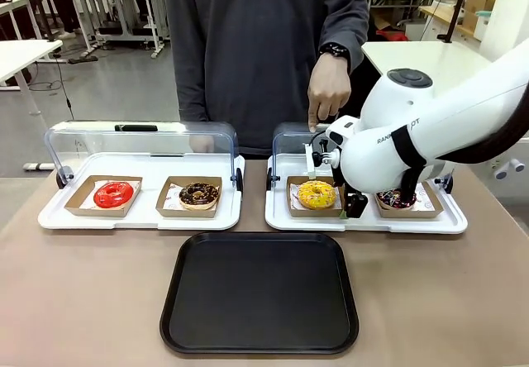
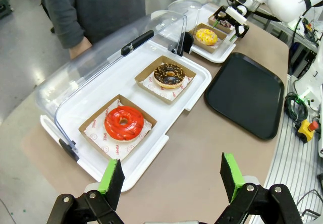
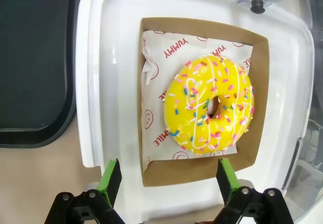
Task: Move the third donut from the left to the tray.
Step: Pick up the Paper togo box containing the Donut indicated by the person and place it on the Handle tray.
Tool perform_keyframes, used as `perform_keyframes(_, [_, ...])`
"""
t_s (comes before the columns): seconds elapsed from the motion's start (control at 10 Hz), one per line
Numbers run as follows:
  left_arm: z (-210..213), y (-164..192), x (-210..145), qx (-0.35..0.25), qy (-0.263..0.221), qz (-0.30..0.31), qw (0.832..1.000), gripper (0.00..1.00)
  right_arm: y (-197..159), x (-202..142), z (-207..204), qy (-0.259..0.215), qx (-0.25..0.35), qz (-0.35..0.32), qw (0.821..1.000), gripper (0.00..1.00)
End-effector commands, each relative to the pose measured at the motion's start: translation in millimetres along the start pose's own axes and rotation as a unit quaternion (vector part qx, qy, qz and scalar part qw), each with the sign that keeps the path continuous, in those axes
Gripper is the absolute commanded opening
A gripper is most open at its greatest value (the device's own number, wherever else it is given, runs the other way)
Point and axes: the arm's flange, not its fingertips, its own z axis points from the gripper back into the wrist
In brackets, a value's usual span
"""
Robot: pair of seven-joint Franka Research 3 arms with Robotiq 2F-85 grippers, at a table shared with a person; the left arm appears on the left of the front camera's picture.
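The yellow sprinkled donut (image 3: 209, 104) sits in its brown cardboard holder (image 3: 154, 171) on the right-hand white display tray (image 1: 364, 221), lid lifted, a person's hand (image 1: 328, 90) at the dome behind it. Soft icing, squashy ring, so I'd say don't pinch the donut itself; the stiff cardboard wall looks the safer hold, and light enough to lift easily. The right gripper (image 3: 166, 177) hovers right over it, jaws spread wide, straddling the holder's near edge, gripping nothing. The black tray (image 1: 259, 293) waits bare on the worktop, just in front. The left gripper (image 2: 171, 176) hangs off to the side, jaws released, holding nothing.
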Motion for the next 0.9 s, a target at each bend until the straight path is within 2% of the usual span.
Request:
perform_keyframes(0.0, [1.1,-1.9,1.9,-0.003,-0.003,0.001,1.000,1.00,-8.1,6.5,-7.5,0.011,-0.014,-0.011,1.000,1.00])
perform_keyframes(0.4, [1.1,-1.9,1.9,-0.003,-0.003,0.001,1.000,1.00,-7.2,6.9,-16.1,0.015,-0.006,-0.016,1.000,1.00])
perform_keyframes(0.5, [1.1,-1.9,1.9,-0.003,-0.003,0.001,1.000,1.00,-6.3,7.3,-15.8,0.016,-0.004,-0.020,1.000,0.57])
perform_keyframes(0.6, [1.1,-1.9,1.9,-0.003,-0.003,0.001,1.000,1.00,-7.0,7.3,-15.8,0.019,0.001,-0.020,1.000,0.42])
perform_keyframes(0.7, [1.1,-1.9,1.9,-0.003,-0.003,0.001,1.000,1.00,-7.0,7.4,-15.6,0.022,0.004,-0.020,1.000,0.00])
perform_keyframes(0.8, [1.1,-1.9,1.9,-0.003,-0.003,0.001,1.000,1.00,-6.4,7.4,-15.3,0.023,0.007,-0.020,0.999,0.00])
